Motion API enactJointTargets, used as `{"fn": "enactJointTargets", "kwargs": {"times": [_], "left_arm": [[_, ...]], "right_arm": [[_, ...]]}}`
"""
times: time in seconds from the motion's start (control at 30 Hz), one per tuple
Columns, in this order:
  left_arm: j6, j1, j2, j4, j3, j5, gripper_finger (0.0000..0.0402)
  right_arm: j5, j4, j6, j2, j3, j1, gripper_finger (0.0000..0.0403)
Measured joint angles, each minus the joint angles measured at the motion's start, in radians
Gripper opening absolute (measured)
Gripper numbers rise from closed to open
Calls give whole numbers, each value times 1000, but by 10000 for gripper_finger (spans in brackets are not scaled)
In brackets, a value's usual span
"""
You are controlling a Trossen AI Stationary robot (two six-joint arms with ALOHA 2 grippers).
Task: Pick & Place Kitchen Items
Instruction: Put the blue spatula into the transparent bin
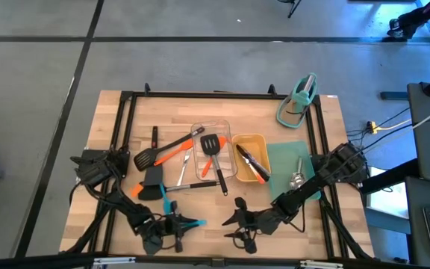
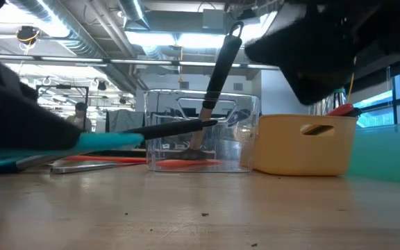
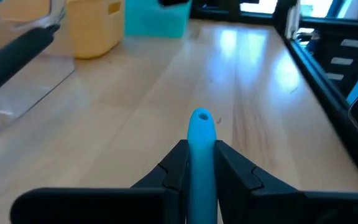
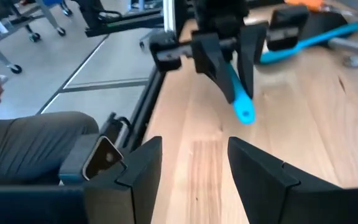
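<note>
Grip is established by the left gripper (image 3: 201,168) on the handle of a long blue spatula (image 1: 179,204), at the near left of the wooden table (image 1: 110,224). The jaws are seen closed against both sides of the smooth handle, the holed tip (image 3: 201,118) projecting past the fingers. The spatula is judged light and fairly stiff, with a slick plastic shaft; a hold near the end may allow the blade to droop or pivot, so a hold nearer mid-length would be steadier.

Further right, black slotted turners with black handles (image 1: 166,152) lie on the table beside a clear rectangular plastic tray (image 1: 197,131), in which one black turner (image 1: 213,146) is propped. A yellow rectangular bin (image 1: 263,142) holding orange-tipped utensils follows, then a teal mat (image 1: 282,161) bearing a steel spoon (image 1: 297,175).

At the near right, the right gripper (image 4: 194,165) is held well above the table with fingers parted and nothing between them, facing the blue handle.
</note>
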Motion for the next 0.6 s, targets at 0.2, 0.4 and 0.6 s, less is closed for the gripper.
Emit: {"fn": "enactJointTargets", "kwargs": {"times": [0.2, 0.4, 0.6], "left_arm": [[76, 24, -1, 55, 11, 16, 18], [161, 43, -3, 57, 55, 45, 2], [168, 49, -4, 27, 60, 49, 1]], "right_arm": [[0, 2, 69, 55, 0, 0, 188], [0, 32, 144, 113, 4, -7, 188], [-1, 34, 142, 118, 25, -7, 188]]}}
